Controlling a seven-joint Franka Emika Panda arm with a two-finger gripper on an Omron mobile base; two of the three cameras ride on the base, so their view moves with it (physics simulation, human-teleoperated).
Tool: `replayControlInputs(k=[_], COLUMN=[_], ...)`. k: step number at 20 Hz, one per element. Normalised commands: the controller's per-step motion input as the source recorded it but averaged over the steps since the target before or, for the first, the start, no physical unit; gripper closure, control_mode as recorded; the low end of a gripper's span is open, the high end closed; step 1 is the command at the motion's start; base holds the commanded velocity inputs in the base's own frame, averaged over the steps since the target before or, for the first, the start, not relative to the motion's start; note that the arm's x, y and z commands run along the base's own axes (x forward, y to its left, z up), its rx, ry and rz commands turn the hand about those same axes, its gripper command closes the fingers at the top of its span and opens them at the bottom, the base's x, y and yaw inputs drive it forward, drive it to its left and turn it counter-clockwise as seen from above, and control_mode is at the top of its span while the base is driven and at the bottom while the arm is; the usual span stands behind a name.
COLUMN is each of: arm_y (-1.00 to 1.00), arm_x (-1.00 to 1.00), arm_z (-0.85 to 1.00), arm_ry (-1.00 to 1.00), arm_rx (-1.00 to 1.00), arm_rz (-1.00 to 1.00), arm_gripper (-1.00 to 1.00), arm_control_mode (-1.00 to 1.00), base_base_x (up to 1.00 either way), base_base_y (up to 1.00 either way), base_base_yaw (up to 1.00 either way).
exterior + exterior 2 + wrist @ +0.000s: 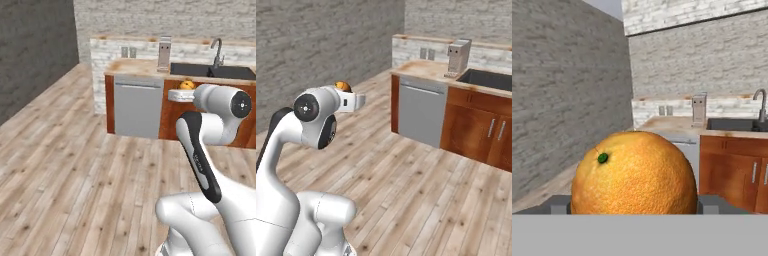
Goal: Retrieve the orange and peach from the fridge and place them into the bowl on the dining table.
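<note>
While the arm's bulky white joint covers most of the hand in the left base view, the claw (181, 95) shows as a pale block poking out to the left of that joint, and just the top of the orange (187, 85) peeks above it. The arm rises from the lower right, its dark-trimmed link slanting up to the round joint, and the hand reaches level toward the kitchen desk (145, 66). That desk has a pale stone top on red-brown wooden cabinets, with a grey steel dishwasher front (138, 106) set in it and a dark sink (210, 70) with a curved tap, cut off at the right edge.

In the right base view the arm bends up from the lower left to a round joint, and the claw (351, 102) juts out level to the right of it. The orange (343, 86) sits on top as a small orange-brown cap, its lower part hidden. The desk stands well beyond it across the plank floor (406, 185).

In the hand view the orange (634, 172) looms large, round and dimpled, with a small green stem spot at its upper left. Grey fingers (559, 205) press against both of its sides, so the claw is clamped on it; its underside is cut off. A grey brick wall (562, 100) runs along the left.
</note>
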Motion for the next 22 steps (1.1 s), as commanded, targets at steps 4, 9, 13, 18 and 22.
replayControlInputs(k=[4,9,13,18,22], arm_y=[0.0,0.0,0.0,0.0,0.0], arm_x=[0.0,0.0,0.0,0.0,0.0], arm_z=[0.0,0.0,0.0,0.0,0.0], arm_ry=[0.0,0.0,0.0,0.0,0.0], arm_rx=[0.0,0.0,0.0,0.0,0.0], arm_rz=[0.0,0.0,0.0,0.0,0.0], arm_gripper=[1.0,1.0,1.0,1.0,1.0], arm_control_mode=[1.0,1.0,1.0,1.0,1.0], base_base_x=[0.26,0.21,0.07,0.11,0.36], base_base_y=[0.13,0.64,0.99,1.0,1.0], base_base_yaw=[-0.4,-0.31,-0.2,-0.13,-0.06])
